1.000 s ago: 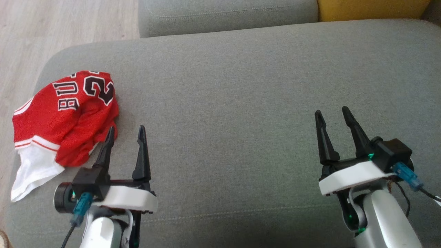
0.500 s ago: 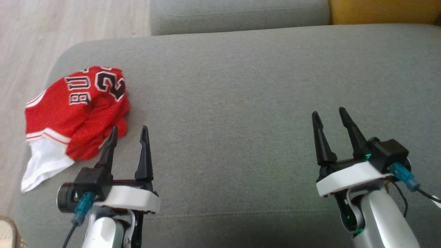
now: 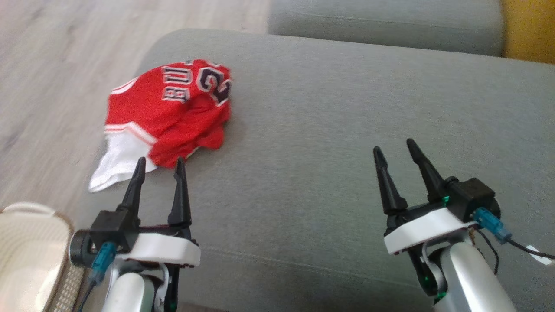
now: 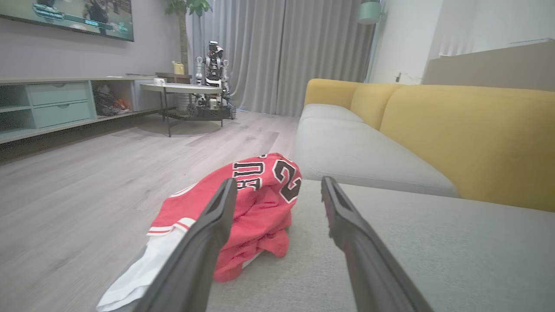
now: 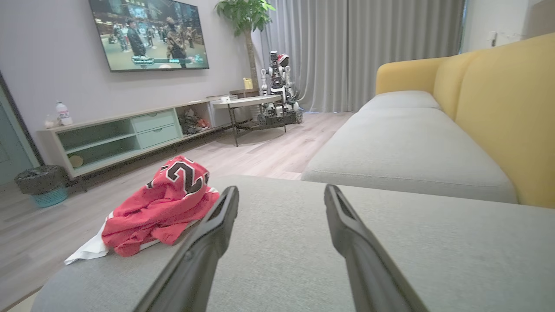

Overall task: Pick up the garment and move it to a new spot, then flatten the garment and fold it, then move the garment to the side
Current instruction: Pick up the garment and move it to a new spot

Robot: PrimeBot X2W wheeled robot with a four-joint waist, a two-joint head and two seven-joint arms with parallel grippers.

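Note:
A crumpled red jersey with black-and-white lettering and a white lining lies on the grey sofa cushion near its left edge, the white part hanging toward the floor side. My left gripper is open, fingertips just short of the jersey's near edge; in the left wrist view the jersey lies ahead between and left of the open fingers. My right gripper is open over bare cushion far to the right. The right wrist view shows the jersey to the left of that gripper.
A pale woven basket sits at the lower left by the sofa. Wood floor lies left of the cushion edge. A second grey seat and yellow backrest lie beyond. A TV unit and small table stand across the room.
The head camera has turned left, shifting the whole picture right and bringing the basket into view. The jersey lies in the same crumple. The left gripper's tips now sit at the jersey's near edge.

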